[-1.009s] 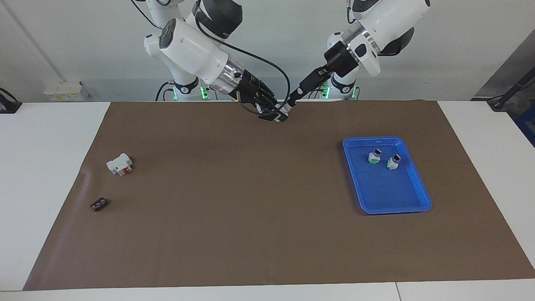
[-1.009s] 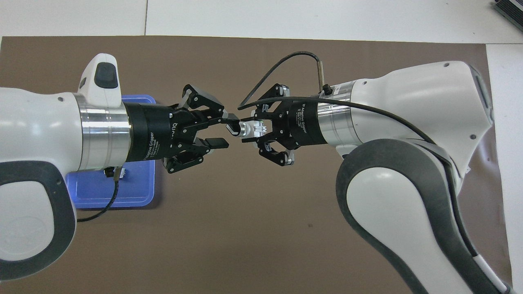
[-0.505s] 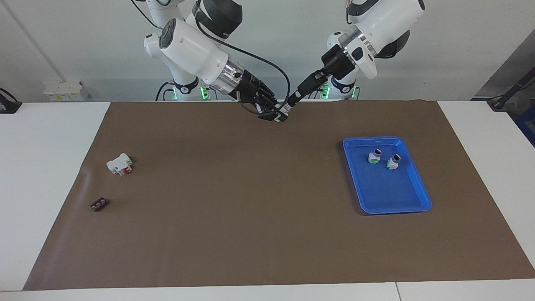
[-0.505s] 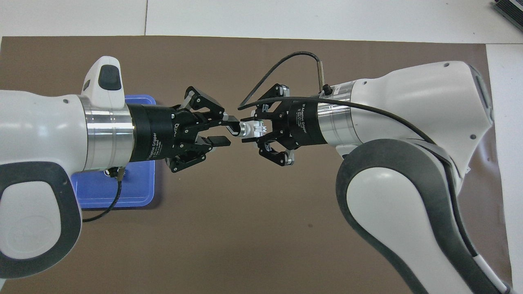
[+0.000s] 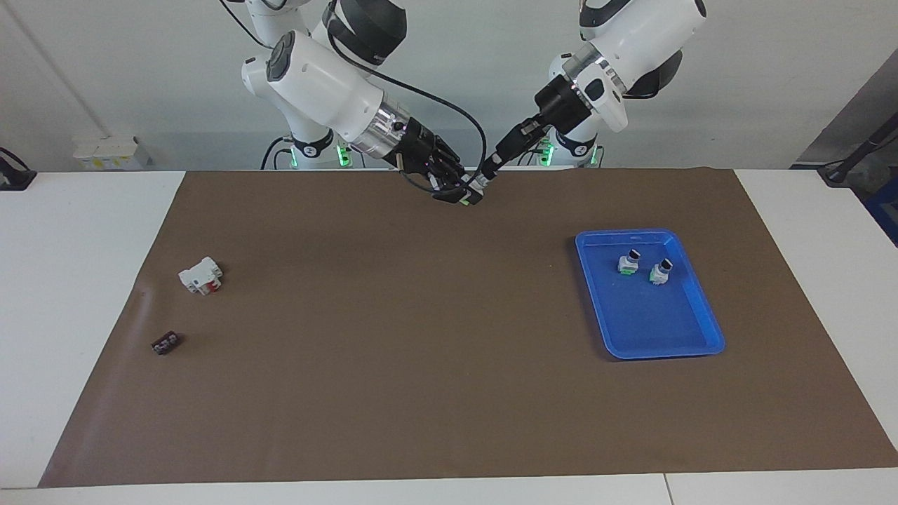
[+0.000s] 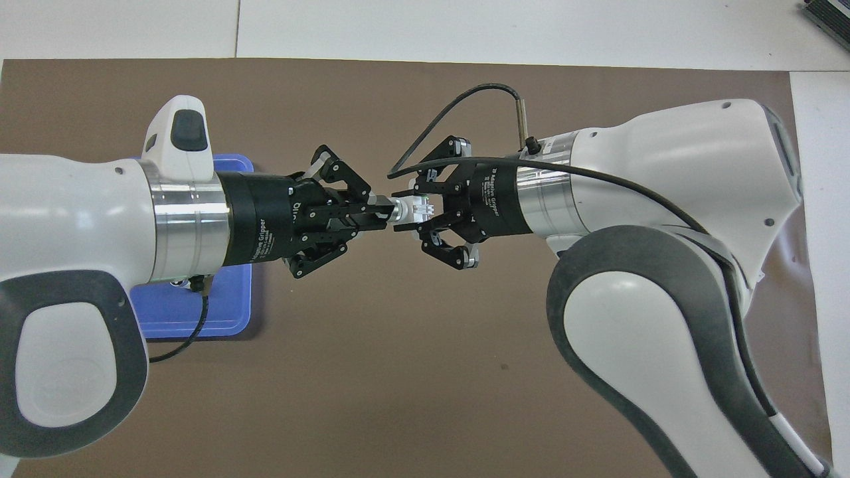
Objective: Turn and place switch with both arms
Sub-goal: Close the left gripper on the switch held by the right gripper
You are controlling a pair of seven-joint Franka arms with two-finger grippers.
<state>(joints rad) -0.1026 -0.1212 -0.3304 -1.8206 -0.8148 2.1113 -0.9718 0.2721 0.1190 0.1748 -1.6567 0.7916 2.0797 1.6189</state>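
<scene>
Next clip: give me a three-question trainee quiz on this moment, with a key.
1. True or false: both grippers grip the raised switch.
2. How many switches lie in the blue tray?
3. Which end does the left gripper grip: A, knob end; B, green end?

Key:
1. True. The right gripper is shut on its body, the left gripper on its knob.
2. Two.
3. A.

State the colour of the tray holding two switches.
Blue tray, clearest in the facing view.
</scene>
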